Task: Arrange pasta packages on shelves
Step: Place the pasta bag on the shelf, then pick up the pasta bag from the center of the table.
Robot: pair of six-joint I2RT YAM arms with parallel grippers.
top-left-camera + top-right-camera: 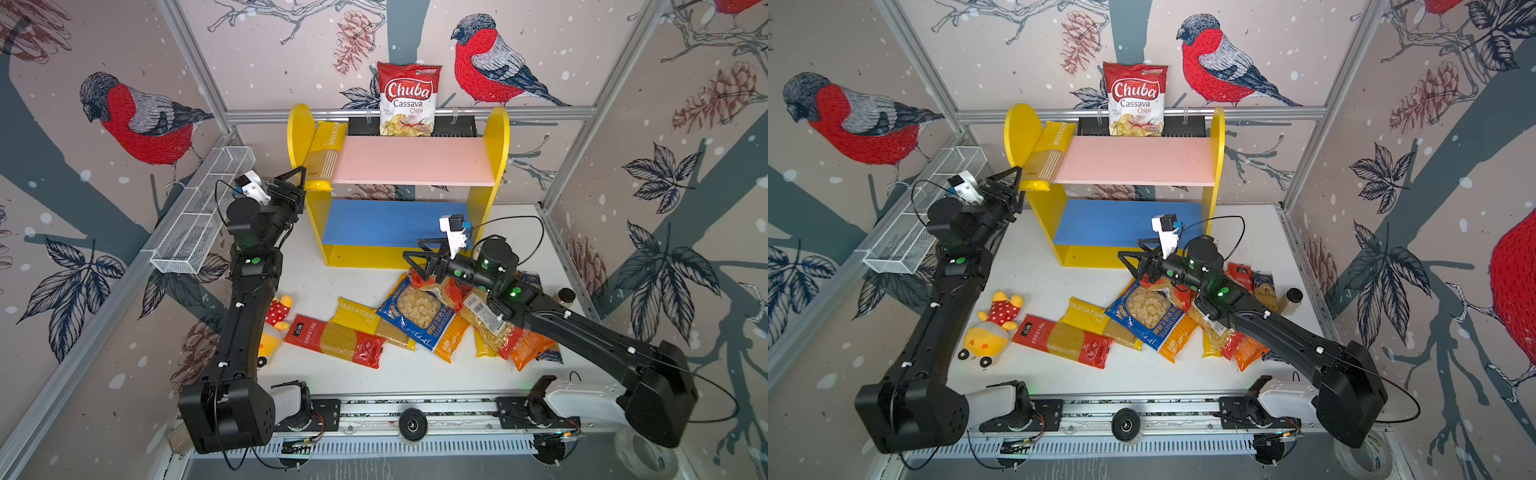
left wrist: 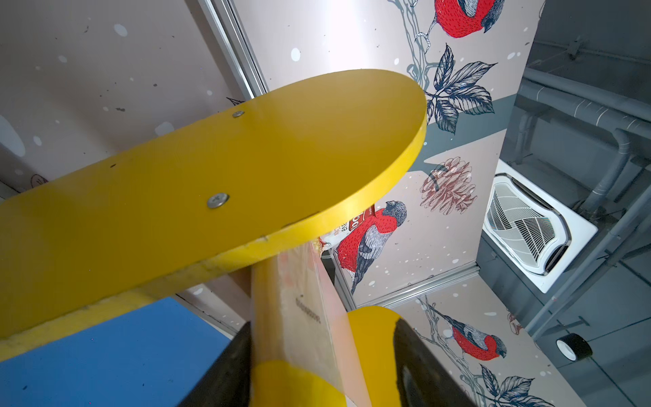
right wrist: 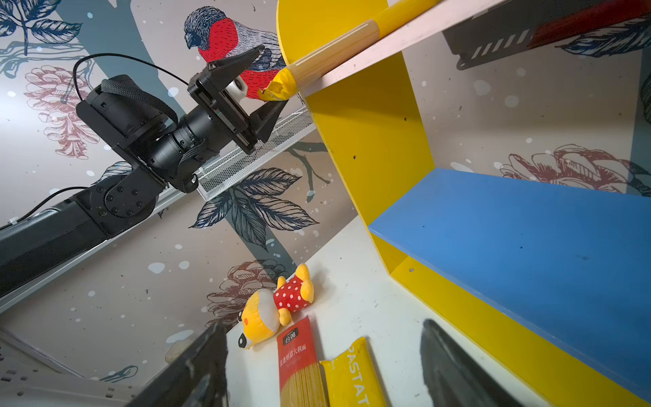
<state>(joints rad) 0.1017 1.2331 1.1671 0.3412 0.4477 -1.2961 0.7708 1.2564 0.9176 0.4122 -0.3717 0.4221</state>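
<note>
The shelves (image 1: pixel 494 166) stand at the back of the table, a pink upper board (image 1: pixel 415 160) over a blue lower board (image 1: pixel 386 222). A long yellow PASTATIME pack (image 1: pixel 326 153) lies on the pink board against the left side panel, its near end sticking out. My left gripper (image 1: pixel 297 187) is open around that end (image 3: pixel 273 93), with a gap beside the pack (image 2: pixel 299 310). My right gripper (image 1: pixel 415 259) hovers open and empty over the heap of pasta packages: a red spaghetti pack (image 1: pixel 336 340), a second yellow pack (image 1: pixel 361 318), a blue bag (image 1: pixel 419 313) and orange bags (image 1: pixel 451 336).
A Chuba chips bag (image 1: pixel 409 99) stands in a black holder behind the shelves. A white wire basket (image 1: pixel 203 216) hangs on the left wall, close to my left arm. A polka-dot plush toy (image 1: pixel 276 324) lies beside the left arm. A small jar (image 1: pixel 565 296) stands at the right.
</note>
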